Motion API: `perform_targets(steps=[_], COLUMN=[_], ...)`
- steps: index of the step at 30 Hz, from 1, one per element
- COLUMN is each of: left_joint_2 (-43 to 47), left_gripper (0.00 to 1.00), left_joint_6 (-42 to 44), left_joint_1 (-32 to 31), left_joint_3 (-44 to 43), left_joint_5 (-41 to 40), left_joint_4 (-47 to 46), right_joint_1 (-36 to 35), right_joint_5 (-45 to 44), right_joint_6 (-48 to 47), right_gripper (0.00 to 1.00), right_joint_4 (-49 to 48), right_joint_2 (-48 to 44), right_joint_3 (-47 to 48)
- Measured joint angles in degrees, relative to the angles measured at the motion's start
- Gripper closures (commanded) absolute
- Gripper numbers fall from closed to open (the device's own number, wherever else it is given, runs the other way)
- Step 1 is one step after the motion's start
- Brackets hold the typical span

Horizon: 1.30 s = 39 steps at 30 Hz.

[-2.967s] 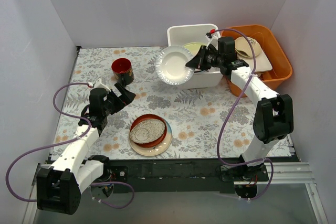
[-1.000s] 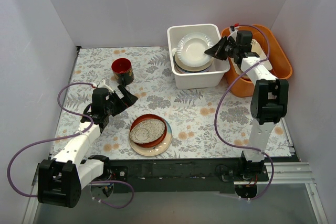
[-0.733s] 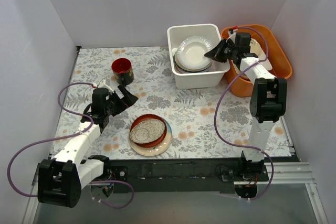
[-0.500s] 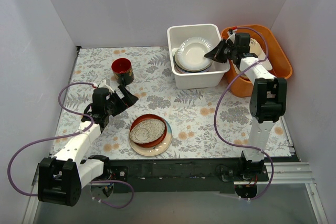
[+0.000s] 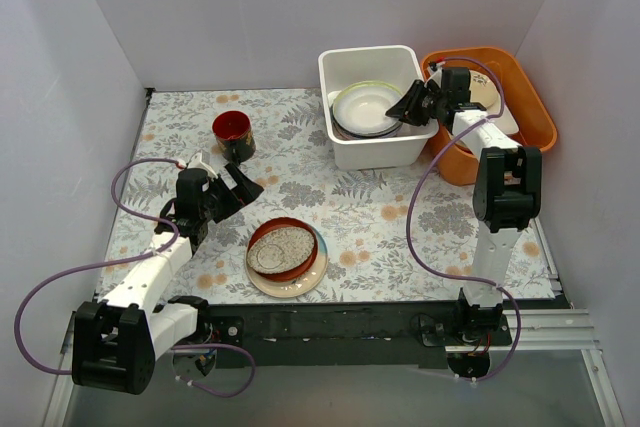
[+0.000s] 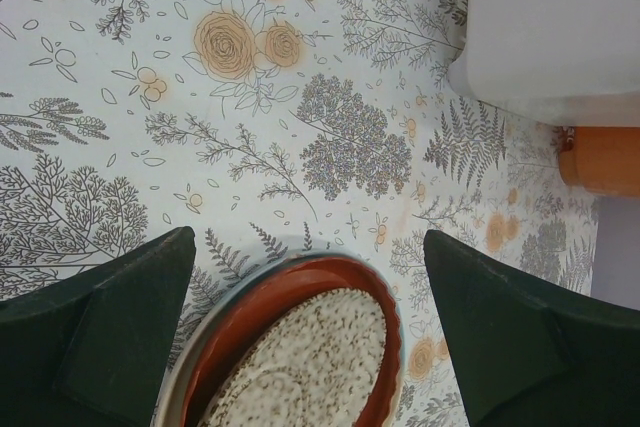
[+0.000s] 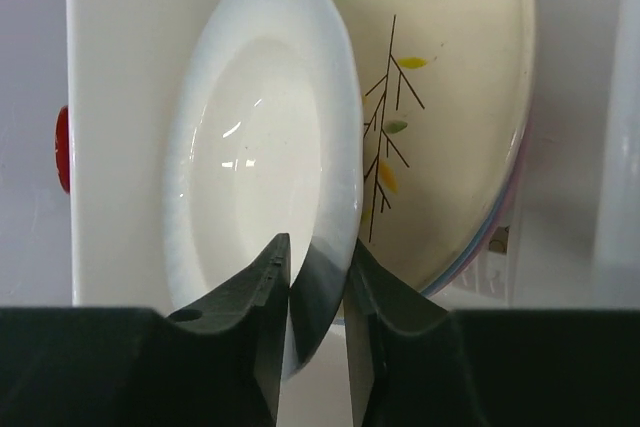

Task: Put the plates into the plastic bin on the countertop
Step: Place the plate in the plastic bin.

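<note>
A white plate lies on top of a stack in the plastic bin, over a pale cream plate with a twig drawing. My right gripper is at the plate's right rim; its jaws are slightly parted, with the rim loose between them. On the countertop, a red-brown plate holds a speckled oval dish and sits on a cream-and-blue plate. My left gripper hangs wide open above that stack's left edge, holding nothing.
A small dark-red cup stands at the back left of the countertop. An orange tub with beige and white dishes sits just right of the bin. White walls close in the left, back and right sides.
The white plate has sunk from tilted to nearly flat on the stack in the bin. My right gripper's jaws have parted a little at its rim. The left arm has not moved.
</note>
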<state>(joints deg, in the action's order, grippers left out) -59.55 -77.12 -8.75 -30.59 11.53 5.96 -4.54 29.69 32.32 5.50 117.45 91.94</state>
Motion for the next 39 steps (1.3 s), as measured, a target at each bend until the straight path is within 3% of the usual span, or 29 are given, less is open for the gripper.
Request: perform_targets(steps=[7,10,22,25,34,39], left_joint_2=[0.63,0.83,1.16,1.18,0.13,-0.35], left_gripper=[0.02,0.02,0.02,0.02,0.02,0.11], left_joint_6=[0.04,0.04,0.24,0.39,0.61,0.17], left_joint_1=[0.0,0.0,0.0,0.0,0.0,-0.02], left_joint_3=[0.24,0.24,1.03,1.03,1.05,2.45], left_joint_5=[0.02,0.02,0.09,0.37,2.91,4.09], left_joint_4=[0.04,0.07,0.31,0.5,0.98,0.98], right_joint_1=[-0.42,-0.85,0.52,0.83,0.72,0.39], right_joint_5=[-0.48,-1.38,-10.64,-12.07,-13.05,-12.61], right_joint_6=[-1.53,-1.95,-2.54,-2.58,-2.82,-2.82], right_gripper=[0.39,0.34,0.25,0.17,0.16,0.16], right_joint_4=[-0.02,0.0,-1.05,-1.66,-2.64,-3.39], right_joint_2=[-0.24,-1.11,-12.9,-15.43,-18.99,-19.89], right_joint_3=[0.0,-0.13,-6.95,-8.48,-10.47,-12.57])
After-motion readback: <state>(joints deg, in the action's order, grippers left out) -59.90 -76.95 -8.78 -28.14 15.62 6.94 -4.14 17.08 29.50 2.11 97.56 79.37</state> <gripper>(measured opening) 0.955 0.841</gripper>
